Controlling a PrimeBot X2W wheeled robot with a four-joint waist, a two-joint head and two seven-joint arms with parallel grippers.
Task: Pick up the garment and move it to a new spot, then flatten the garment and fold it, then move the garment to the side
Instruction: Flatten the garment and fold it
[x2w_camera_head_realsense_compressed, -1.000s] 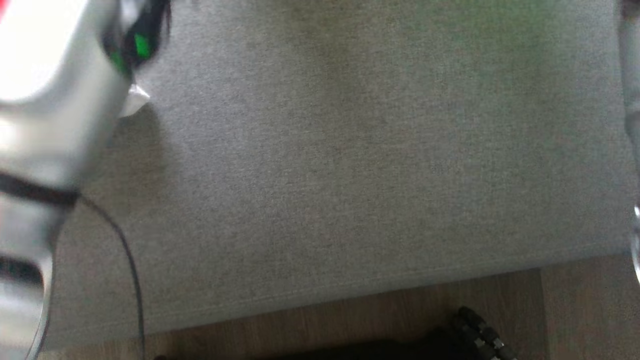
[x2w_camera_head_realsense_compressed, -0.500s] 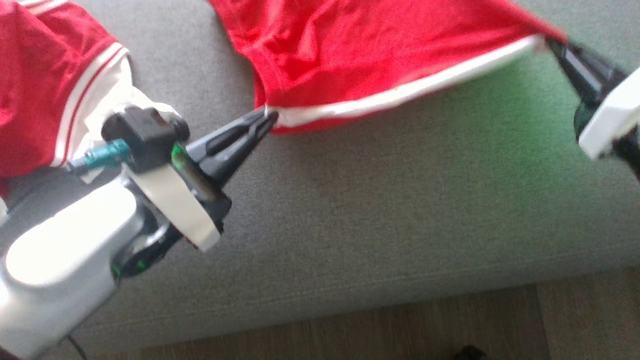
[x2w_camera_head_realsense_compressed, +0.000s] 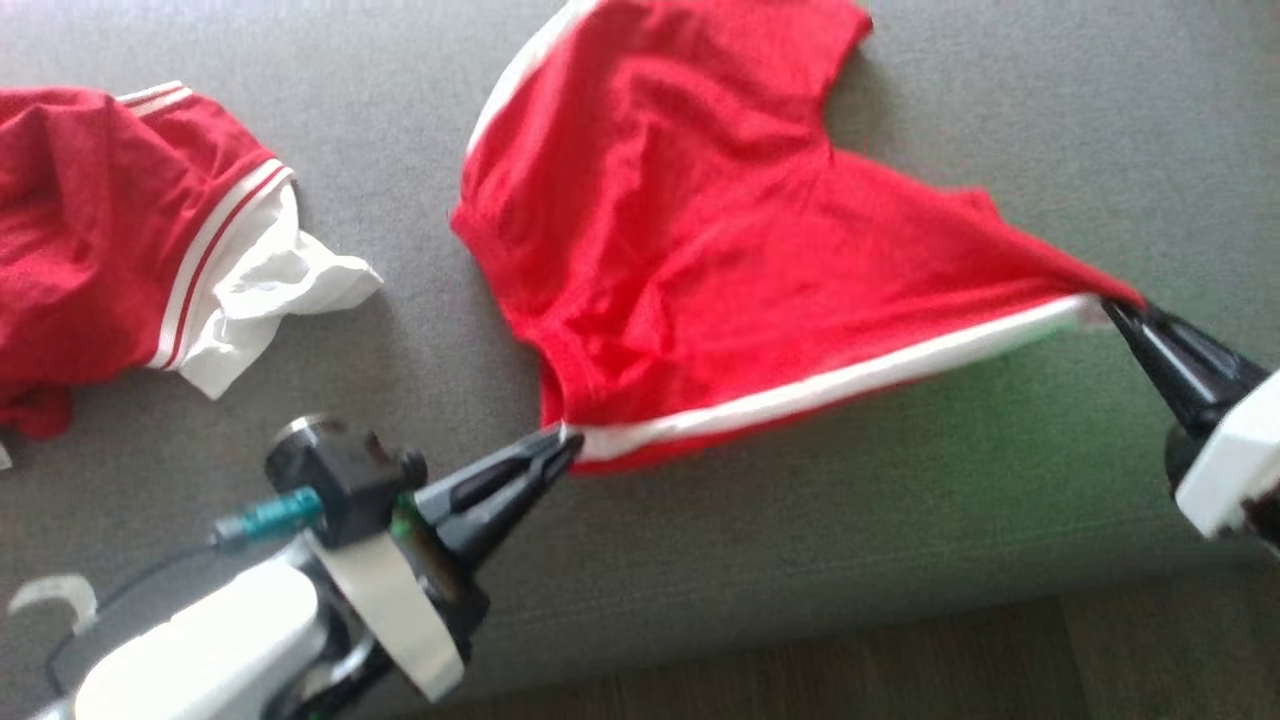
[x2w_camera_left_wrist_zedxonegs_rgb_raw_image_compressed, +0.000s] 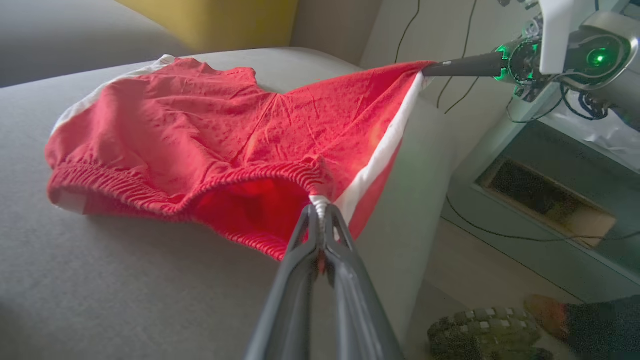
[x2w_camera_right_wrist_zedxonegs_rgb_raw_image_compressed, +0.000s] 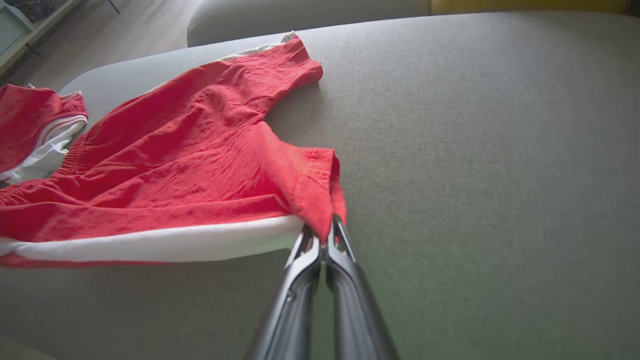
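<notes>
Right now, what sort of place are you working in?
Probably a home living room: grey upholstered sofa seat, yellow cushion behind it, wood-plank floor, and a low cabinet alongside.

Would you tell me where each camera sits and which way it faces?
Head view: head, facing down at the grey cushion; left end effector and right end effector grip the red shorts.
Left wrist view: left wrist, along its end effector to the waistband; right end effector top right.
Right wrist view: right wrist, along its end effector to the leg hem.
Shared: the white stripe.
</notes>
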